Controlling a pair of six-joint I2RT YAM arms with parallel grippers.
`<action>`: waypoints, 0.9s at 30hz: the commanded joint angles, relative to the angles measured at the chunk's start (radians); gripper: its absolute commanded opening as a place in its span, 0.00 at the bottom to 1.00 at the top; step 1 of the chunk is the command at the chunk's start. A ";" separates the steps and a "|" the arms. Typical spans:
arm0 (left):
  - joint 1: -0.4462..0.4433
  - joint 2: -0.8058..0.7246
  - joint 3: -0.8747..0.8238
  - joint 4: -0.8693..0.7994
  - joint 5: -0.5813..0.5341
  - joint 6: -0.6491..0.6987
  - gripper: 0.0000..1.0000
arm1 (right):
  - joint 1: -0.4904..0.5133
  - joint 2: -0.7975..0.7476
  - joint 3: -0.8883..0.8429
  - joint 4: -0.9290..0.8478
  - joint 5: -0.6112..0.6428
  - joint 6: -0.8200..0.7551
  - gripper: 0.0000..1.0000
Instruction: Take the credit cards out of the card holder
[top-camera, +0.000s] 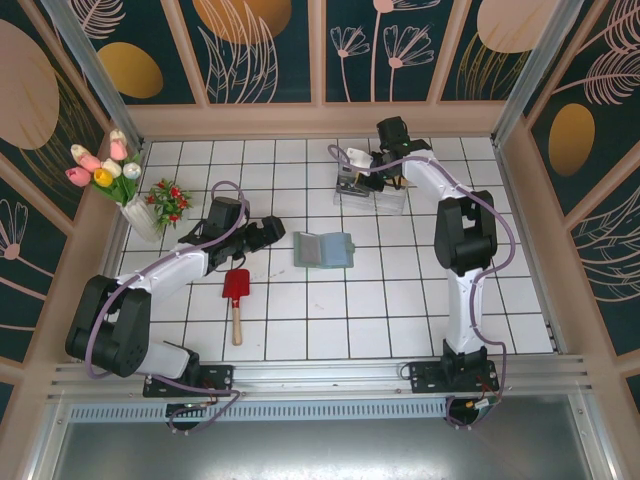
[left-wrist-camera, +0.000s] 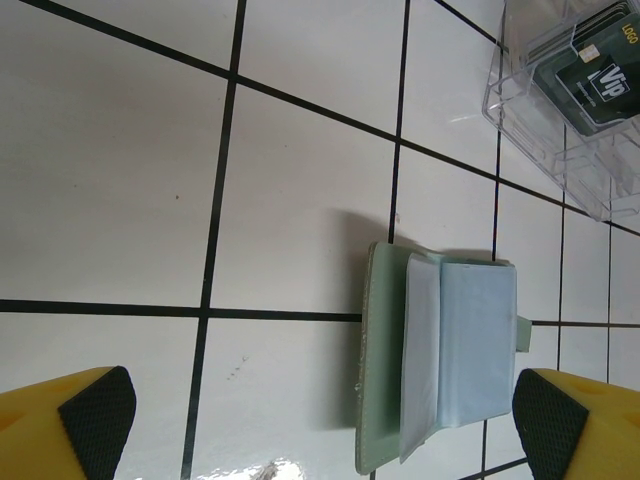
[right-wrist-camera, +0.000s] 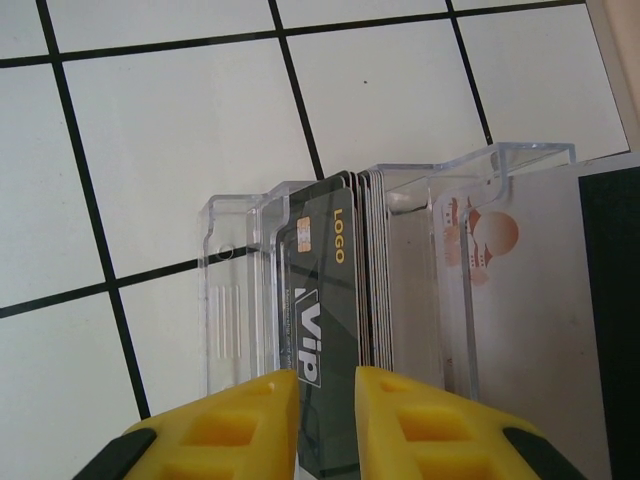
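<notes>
While slotted in the clear box, reads "LOGO" and "ViP".
Dark credit card between right gripper fingers, can't tell if clenched or loose; left gripper wide open.

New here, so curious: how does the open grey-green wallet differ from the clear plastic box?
The grey-green fold-over wallet is opaque; the clear plastic box is see-through. The wallet lies flat, opened; the box stands farther back. The box holds a dark card; the wallet shows blue-grey pockets. Both rest on white tiles.
</notes>
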 joint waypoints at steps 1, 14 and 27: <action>0.005 0.006 0.019 0.004 0.017 0.001 0.99 | 0.001 -0.049 0.004 0.043 -0.049 0.063 0.24; -0.067 0.029 0.055 0.014 0.080 -0.020 0.73 | 0.025 -0.521 -0.552 0.543 -0.046 0.750 0.29; -0.147 0.115 0.127 -0.001 -0.045 -0.032 0.67 | 0.020 -0.836 -0.997 0.760 0.295 1.189 0.45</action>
